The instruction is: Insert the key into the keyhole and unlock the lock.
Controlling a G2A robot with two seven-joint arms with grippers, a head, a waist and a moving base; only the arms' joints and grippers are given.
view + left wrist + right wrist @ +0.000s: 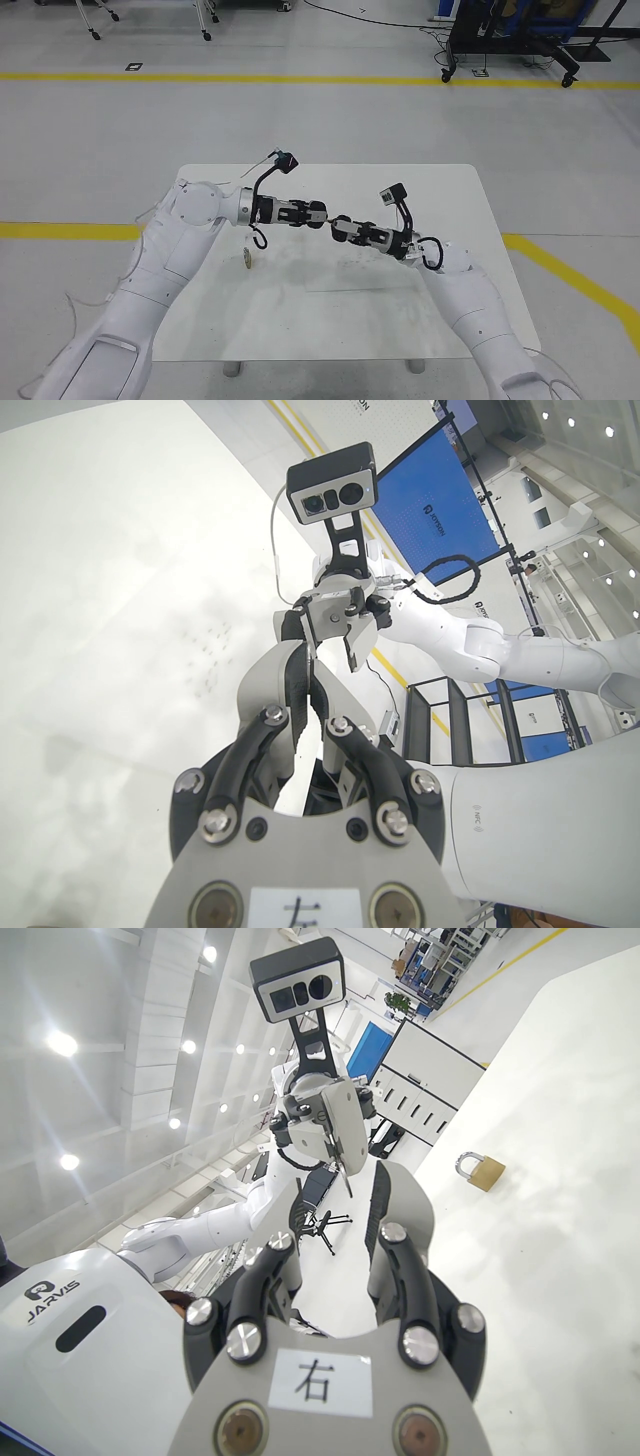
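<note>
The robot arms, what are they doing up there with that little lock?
The left end effector is shut on a small key and holds it in the air above the table. The right end effector is open and faces it tip to tip, very close to the key. The padlock stands upright on the table off to the side, and nothing is touching it. The key is not yet in the keyhole.

Overhead view; wrist views face-to-face.
</note>
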